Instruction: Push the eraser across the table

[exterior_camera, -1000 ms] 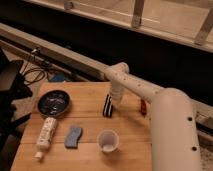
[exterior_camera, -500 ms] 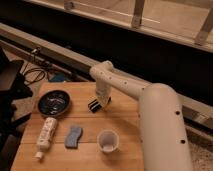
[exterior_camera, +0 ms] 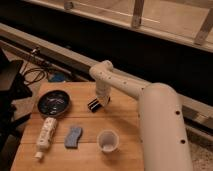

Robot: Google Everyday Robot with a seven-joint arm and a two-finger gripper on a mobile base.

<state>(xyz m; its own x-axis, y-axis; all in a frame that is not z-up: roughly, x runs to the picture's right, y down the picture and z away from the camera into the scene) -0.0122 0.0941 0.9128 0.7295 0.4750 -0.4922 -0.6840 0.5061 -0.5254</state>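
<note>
The eraser [exterior_camera: 93, 105], a small black block with thin white stripes, lies on the light wooden table [exterior_camera: 125, 125] near its far middle, turned at a slant. My gripper [exterior_camera: 101, 100] hangs from the white arm [exterior_camera: 150, 105] straight down at the eraser's right end and seems to touch it. The arm reaches in from the right front and covers the table's right side.
A dark round pan [exterior_camera: 53, 102] sits at the far left. A white tube [exterior_camera: 45, 136] lies at the left front. A blue wavy-edged sponge [exterior_camera: 73, 136] lies beside it. A white cup [exterior_camera: 108, 141] stands near the front middle. Cables [exterior_camera: 37, 70] lie beyond the table's left corner.
The gripper has swept left across the far part of the table, and the eraser has moved left with it and turned from upright to slanted.
</note>
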